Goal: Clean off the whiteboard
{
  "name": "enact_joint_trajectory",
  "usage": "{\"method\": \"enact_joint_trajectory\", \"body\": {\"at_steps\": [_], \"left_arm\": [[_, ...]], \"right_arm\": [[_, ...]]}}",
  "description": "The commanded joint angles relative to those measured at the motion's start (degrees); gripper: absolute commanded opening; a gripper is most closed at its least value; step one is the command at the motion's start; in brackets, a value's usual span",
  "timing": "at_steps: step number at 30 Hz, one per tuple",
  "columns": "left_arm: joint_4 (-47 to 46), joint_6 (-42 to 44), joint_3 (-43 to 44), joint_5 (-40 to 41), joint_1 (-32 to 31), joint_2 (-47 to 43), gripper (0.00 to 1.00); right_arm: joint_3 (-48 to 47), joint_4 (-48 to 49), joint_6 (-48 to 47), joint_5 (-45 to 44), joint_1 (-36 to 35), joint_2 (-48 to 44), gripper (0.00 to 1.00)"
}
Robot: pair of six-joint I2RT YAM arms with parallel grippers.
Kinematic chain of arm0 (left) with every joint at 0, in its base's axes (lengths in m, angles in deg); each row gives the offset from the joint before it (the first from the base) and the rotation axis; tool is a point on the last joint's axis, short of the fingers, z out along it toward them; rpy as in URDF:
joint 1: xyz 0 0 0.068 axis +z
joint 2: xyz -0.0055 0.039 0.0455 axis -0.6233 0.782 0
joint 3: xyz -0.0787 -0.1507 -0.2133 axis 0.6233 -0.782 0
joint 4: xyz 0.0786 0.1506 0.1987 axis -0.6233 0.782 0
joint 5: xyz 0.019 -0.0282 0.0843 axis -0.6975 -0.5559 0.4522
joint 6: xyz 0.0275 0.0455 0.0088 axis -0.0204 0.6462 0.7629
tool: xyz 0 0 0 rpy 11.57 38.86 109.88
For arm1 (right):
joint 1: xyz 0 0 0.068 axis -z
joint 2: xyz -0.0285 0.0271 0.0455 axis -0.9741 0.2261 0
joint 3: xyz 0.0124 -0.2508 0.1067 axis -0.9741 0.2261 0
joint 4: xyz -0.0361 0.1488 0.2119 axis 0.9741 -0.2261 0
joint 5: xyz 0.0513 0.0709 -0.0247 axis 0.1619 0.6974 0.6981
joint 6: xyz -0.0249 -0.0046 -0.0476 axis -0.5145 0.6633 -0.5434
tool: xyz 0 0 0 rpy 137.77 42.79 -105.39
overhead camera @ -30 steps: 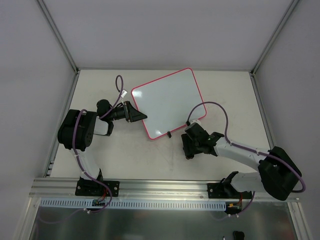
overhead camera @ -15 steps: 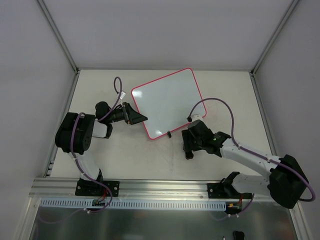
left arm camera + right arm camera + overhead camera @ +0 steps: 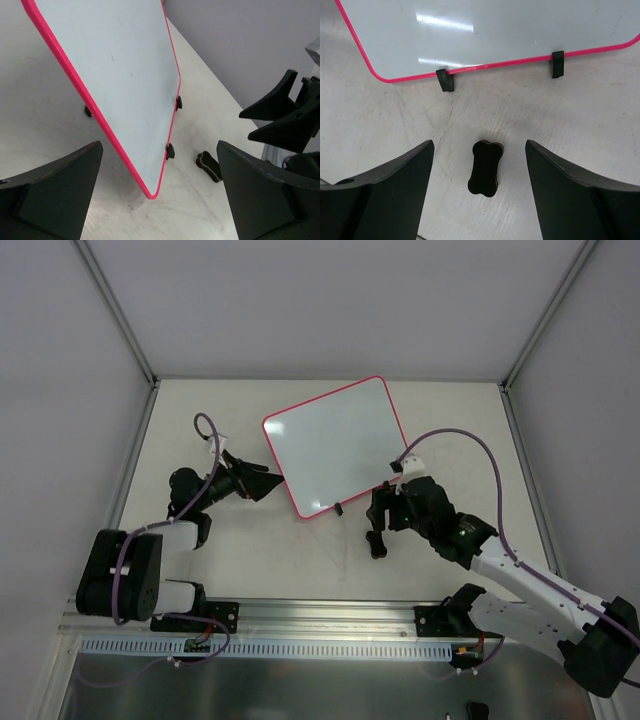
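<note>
The whiteboard [image 3: 337, 445] lies flat on the tabletop [image 3: 450, 430], its long axis slanting from left to far right. The left claw [image 3: 265, 483] stands released at its left. The right claw [image 3: 479, 146], released, hovers above the eraser [image 3: 485, 168] beside its clip feet.

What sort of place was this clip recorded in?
Probably a lab robot cell, not a home: plain white panels on metal posts wall in a table, two arms are bolted to an aluminium rail, and a whiteboard and eraser are the props.
</note>
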Motion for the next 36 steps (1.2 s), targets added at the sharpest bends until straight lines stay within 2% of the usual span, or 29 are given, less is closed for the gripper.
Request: {"method": "enact_joint_trajectory", "body": {"at_steps": [1,3,5,6,8,10,11,14,19,26,36], "left_arm": [[11.9,8.2,-2.7,11.7,-0.4,-13.2,0.99],[20.3,9.2,-4.6,17.0,-0.4,-19.3,0.99],[26.0,9.3,-6.9,20.5,-0.4,-29.0,0.99],[29.1,8.5,-7.5,25.0,-0.4,-32.5,0.99],[39.2,8.3,-8.2,28.1,-0.4,-40.8,0.99],[47.8,8.4,-8.0,31.3,-0.3,-44.6,0.99],[50.0,8.9,-7.9,31.6,-0.3,-46.9,0.99],[55.1,9.0,-7.9,31.1,-0.4,-48.0,0.99],[57.8,8.9,-8.7,28.3,-0.4,-48.7,0.99],[63.6,11.4,-8.4,27.7,-0.3,-54.9,0.99],[64.5,11.3,-10.2,29.1,-0.4,-60.3,0.99]], "right_arm": [[1.2,3.5,-3.0,0.9,1.4,-1.7,0.78],[2.0,4.3,-2.8,0.1,2.2,-2.8,0.78],[3.6,5.4,-2.7,-0.4,3.3,-5.2,0.78],[4.3,6.0,-2.8,-0.3,3.6,-6.1,0.78],[6.6,7.3,-2.8,-1.9,4.0,-9.1,0.83],[8.4,8.3,-3.0,-3.3,4.1,-10.9,0.87],[9.7,8.5,-3.0,-4.3,4.1,-11.5,0.91],[10.9,8.2,-3.6,-5.6,4.3,-12.5,0.92],[15.1,8.2,-3.1,-8.3,4.3,-16.7,0.92],[22.4,13.8,-3.2,-10.0,4.3,-25.4,0.93],[20.8,14.2,-3.0,-9.9,4.3,-20.2,0.95]]}}
